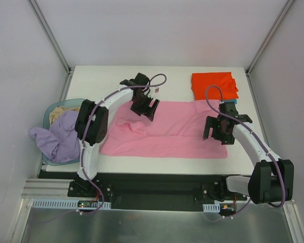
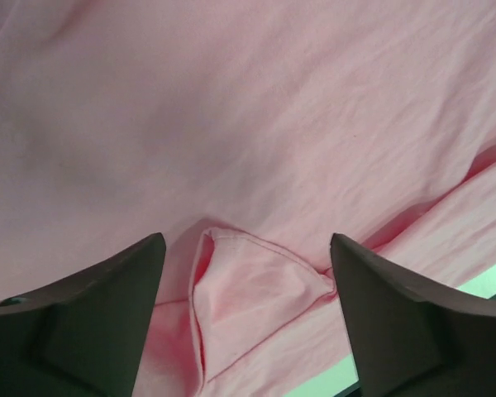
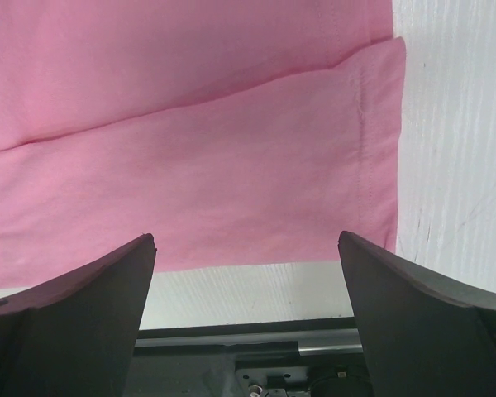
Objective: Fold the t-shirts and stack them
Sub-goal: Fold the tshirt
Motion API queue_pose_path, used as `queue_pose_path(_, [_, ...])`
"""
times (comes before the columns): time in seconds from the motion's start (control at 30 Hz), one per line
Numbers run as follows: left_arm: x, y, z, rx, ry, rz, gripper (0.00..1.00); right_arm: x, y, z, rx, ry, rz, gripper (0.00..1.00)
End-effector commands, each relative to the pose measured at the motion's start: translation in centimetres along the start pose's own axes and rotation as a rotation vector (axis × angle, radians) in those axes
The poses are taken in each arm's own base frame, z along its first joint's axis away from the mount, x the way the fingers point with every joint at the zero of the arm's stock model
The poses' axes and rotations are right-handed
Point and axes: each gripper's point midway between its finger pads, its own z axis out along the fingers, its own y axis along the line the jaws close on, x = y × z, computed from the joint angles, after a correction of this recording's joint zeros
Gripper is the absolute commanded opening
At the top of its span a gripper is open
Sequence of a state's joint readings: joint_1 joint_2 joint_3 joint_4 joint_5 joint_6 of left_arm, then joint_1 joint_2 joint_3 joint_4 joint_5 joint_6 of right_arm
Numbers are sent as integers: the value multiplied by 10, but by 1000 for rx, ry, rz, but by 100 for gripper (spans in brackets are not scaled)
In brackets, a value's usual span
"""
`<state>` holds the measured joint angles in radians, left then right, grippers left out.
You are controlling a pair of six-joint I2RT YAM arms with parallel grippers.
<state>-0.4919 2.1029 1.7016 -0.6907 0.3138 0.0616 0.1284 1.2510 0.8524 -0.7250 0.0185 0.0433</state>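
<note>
Pink t-shirt (image 1: 167, 129) lies spread across the tabletop (image 1: 106, 76), a small fold, perhaps the sleeve, bunched beneath my left jaws, which stand open, gripping nothing. My right jaws gape over its right-hand edge. I should smooth that bunch first, then fold evenly.

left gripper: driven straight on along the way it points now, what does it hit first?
The pink t-shirt. The left gripper points down at it with its jaws open, and a small folded-over flap lies straight ahead between the fingers. That flap is probably first contact, though the height above the cloth is hard to judge.
</note>
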Motion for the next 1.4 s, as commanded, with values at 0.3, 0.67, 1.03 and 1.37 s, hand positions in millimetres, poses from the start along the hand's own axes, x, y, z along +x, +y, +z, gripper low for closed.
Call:
queue_pose_path(0.3, [65, -23, -83, -105, -150, -285, 99, 1, 16, 0, -95, 25, -14, 97])
queue_pose_path(0.67, [81, 2, -40, -153, -166, -374, 99, -2, 26, 3, -134, 49, -15, 97])
queue_pose_path(1.03, [-40, 86, -34, -94, -319, -445, 99, -12, 13, -7, -64, -8, -12, 97])
queue_pose_path(1.37, [-24, 76, -76, -147, -377, -450, 99, -16, 26, -15, -144, -48, -28, 97])
